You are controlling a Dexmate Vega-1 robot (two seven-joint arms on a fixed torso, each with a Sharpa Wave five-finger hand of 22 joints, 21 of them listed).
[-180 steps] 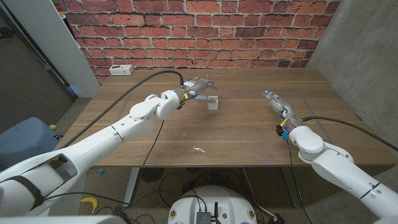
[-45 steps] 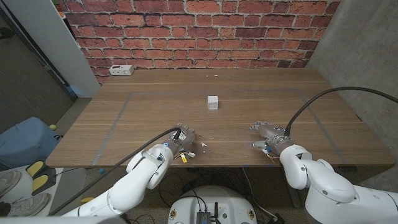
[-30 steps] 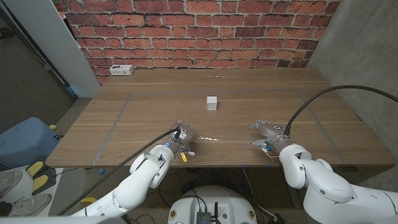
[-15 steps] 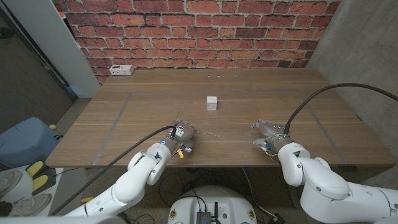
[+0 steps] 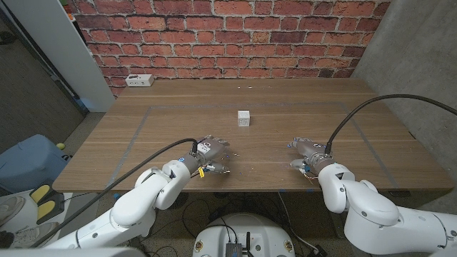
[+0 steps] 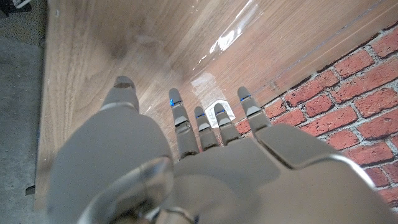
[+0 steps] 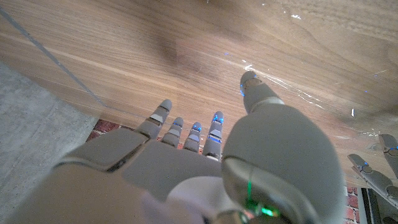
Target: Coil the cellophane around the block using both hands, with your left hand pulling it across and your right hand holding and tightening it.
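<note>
Red brick wall backs a wooden table (image 5: 285,114), and near the table's middle stands the small white block (image 5: 244,118), upright and alone, well apart from both arms. Cellophane (image 5: 235,165) lies as a thin, glinting, nearly clear strip on the wood well nearer the robot than the block, between the two hands; in the left wrist view the cellophane shows as a shiny band running across the wood towards the block (image 6: 217,110), though its edges are too faint to trace fully. A white socket strip (image 5: 139,81) sits at the table's far corner, well to the left of the block, close under the wall. The left robot hand (image 5: 208,155) is at the near edge of the table, on the robot's side of the block and to its left, fingers spread and reaching forward with nothing between them; its fingertips (image 5: 223,170) lie just beside the near end of the strip, and whether they touch it cannot be told. The right robot hand (image 5: 304,153) is at the near edge to the right of the block, fingers apart and stretched forward, holding nothing. In the right wrist view its fingers (image 7: 216,124) point out over bare wood.
</note>
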